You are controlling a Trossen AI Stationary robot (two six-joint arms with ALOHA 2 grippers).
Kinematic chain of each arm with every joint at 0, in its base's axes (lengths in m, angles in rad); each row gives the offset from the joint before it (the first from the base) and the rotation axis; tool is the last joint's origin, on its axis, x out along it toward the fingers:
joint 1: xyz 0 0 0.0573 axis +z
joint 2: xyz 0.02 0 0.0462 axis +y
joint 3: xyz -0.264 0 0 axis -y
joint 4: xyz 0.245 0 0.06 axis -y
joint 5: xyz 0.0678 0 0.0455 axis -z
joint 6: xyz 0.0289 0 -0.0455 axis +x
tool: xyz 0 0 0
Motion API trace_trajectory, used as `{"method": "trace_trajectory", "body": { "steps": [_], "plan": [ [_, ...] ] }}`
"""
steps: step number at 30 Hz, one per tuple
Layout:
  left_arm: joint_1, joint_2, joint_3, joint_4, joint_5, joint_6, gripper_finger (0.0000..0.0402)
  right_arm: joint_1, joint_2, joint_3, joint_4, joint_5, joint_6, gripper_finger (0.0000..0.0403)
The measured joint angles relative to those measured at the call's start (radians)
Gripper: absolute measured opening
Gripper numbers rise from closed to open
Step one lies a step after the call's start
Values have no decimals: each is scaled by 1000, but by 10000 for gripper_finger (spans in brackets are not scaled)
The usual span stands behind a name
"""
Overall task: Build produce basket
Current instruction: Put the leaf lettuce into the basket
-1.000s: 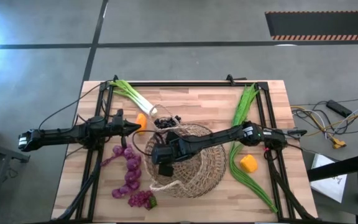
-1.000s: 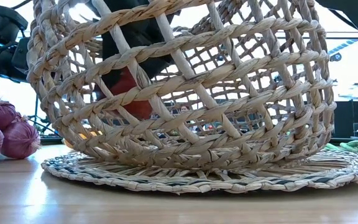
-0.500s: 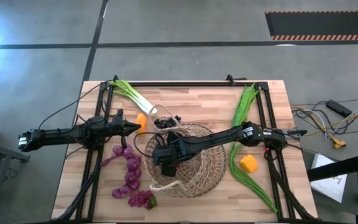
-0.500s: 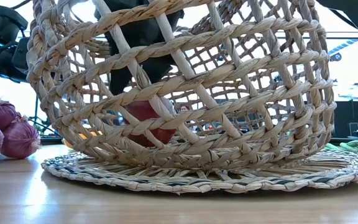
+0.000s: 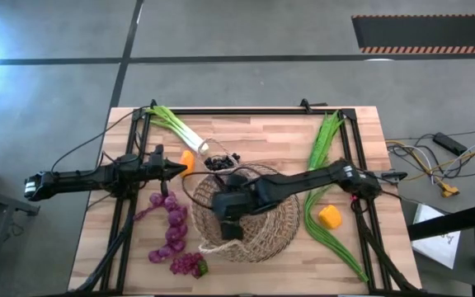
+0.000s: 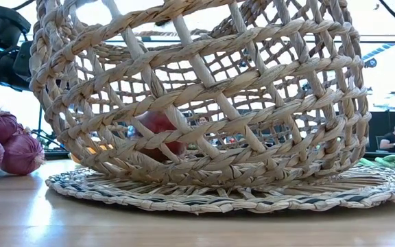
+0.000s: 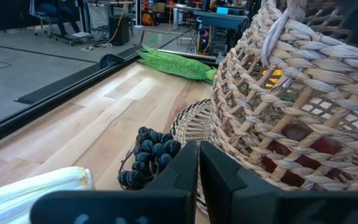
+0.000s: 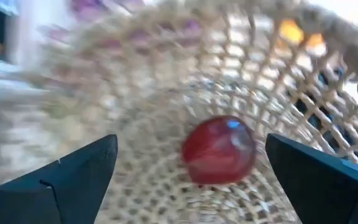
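Observation:
The pale woven basket (image 5: 280, 221) (image 6: 252, 82) stands upright at the table's middle. A red apple (image 8: 219, 149) (image 6: 158, 132) lies on its floor, also showing through the weave in the left wrist view (image 7: 303, 146). My right gripper (image 5: 229, 216) (image 8: 191, 143) hangs open above the basket's mouth, straight over the apple and touching nothing. My left gripper (image 5: 183, 167) (image 7: 199, 155) waits shut left of the basket, near the dark grapes (image 7: 151, 152) and an orange piece (image 5: 187, 159). The leek (image 5: 180, 128) lies at the far left.
A flat round woven mat (image 6: 218, 197) lies under the basket. Purple bunches (image 5: 170, 223) and a pink-red bunch (image 5: 190, 264) lie near-left. Long green leaves (image 5: 324, 144) and another orange piece (image 5: 329, 217) lie to the right. Black frame rails (image 5: 126, 206) run along both sides.
My right gripper let go of the red apple inside the basket, rose out of it and shifted slightly toward the table's right. The apple dropped from between the fingers to the basket's floor and lies there.

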Motion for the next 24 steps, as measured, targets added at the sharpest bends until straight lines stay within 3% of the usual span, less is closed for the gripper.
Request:
{"method": "trace_trajectory", "body": {
  "steps": [8, 13, 16, 19, 21, 24],
  "plan": [
    [0, 0, 0, 0, 0, 0, 0, 154, -170, 3, 50, 8, 26, 400],
    [0, 0, 0, 0, 0, 0, 0, 339, -230, 3, 2, 254, 129, 400],
    [0, 0, 0, -1, 0, 0, 0, 446, -229, 1, -148, 435, 312, 400],
    [0, 0, 0, 0, 0, 0, 0, 525, -206, 1, -400, 584, 634, 400],
    [0, 0, 0, 0, 0, 0, 0, 545, -188, -34, -422, 585, 813, 400],
    [0, 1, 0, -1, 0, 0, 0, 543, -200, -140, -369, 557, 878, 400]
  ]
}}
